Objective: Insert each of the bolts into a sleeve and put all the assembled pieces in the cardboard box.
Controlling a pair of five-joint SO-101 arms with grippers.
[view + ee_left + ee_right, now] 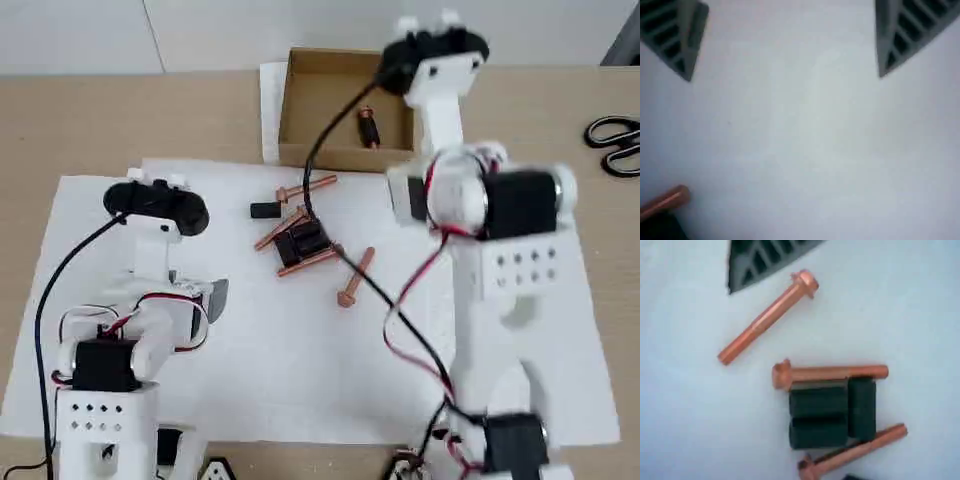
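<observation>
My left gripper point(790, 42) hangs with its jaws spread wide over bare white paper point(815, 150), and the tip of one copper bolt point(665, 201) lies near it, off to one side and untouched. I cannot tell whether my right gripper point(767, 257) is open or closed. Close to it lies a loose bolt point(767, 317), and just past that a cluster of black sleeves point(832, 412) with a second bolt point(830, 373) along one side and a third bolt point(852, 452) against the opposite side. The cardboard box point(340, 158), well apart from the left gripper, holds one assembled piece point(368, 128).
</observation>
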